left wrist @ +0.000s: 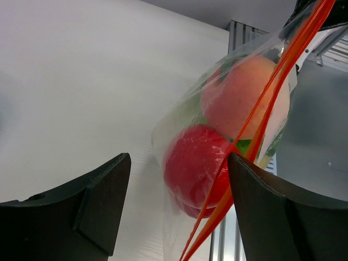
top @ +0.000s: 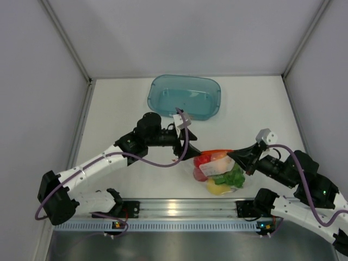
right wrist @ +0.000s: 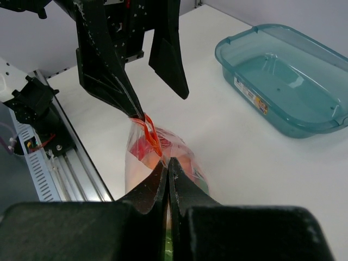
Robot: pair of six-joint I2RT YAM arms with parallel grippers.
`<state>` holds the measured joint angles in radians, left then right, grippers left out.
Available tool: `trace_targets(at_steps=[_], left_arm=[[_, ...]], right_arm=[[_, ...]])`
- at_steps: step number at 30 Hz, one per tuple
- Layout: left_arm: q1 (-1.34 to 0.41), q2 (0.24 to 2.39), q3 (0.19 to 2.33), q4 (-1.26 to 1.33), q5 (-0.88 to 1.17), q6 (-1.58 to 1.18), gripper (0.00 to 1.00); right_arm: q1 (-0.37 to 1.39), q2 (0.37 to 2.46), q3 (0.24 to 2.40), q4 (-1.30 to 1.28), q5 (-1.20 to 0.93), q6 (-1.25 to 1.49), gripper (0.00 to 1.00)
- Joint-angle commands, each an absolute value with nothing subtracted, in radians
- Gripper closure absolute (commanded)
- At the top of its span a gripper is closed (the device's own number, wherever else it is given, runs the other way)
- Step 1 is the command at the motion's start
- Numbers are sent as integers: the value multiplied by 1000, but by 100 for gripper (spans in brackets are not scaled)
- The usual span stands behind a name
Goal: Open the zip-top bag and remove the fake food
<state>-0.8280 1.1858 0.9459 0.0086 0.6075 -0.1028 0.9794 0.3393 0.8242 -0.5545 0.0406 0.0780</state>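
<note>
With our right gripper pinched shut on the zip-top bag in the air over the table, we judge it light, limp and slippery, so our wide-open left gripper should grip the orange zip strip.

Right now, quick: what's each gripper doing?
Left gripper: open, one finger at the orange-red zip strip of the small clear plastic zip-top bag.
Right gripper: shut on that bag's mouth.
</note>
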Motion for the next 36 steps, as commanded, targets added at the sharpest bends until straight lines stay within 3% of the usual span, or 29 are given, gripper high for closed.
trace_targets(at_steps=[1,6,9,10,16,19,21,22,28,29,31,35,36], left_arm=[[-841,1187,931,81,641,-95,23],[-847,1206,931,81,647,-91,24],[-857,1227,933,80,647,-86,41],[-862,1238,934,80,646,-86,55],[-880,1249,939,80,635,-78,100],[-881,1224,931,80,534,-104,100],[-881,1191,914,80,447,-132,100],[-881,1178,910,80,348,-168,100],[-881,1065,851,71,46,-359,100],[-881,1043,845,63,11,-380,100],[-881,985,827,46,-107,-447,100],[-881,894,782,32,-281,-514,100],[-881,887,779,34,-313,-520,100]], right_arm=[[982,342,827,-442,34,72,100],[982,347,825,-440,43,72,100],[982,345,822,-436,44,74,100],[982,345,821,-434,55,75,100],[980,345,804,-416,93,86,100],[982,370,784,-397,190,115,100],[980,396,759,-384,263,164,81],[980,435,753,-367,338,182,78],[980,633,808,-325,449,297,77],[979,658,836,-324,459,336,71],[980,713,857,-316,466,377,69],[979,784,864,-281,491,584,38],[979,799,859,-259,498,621,37]])
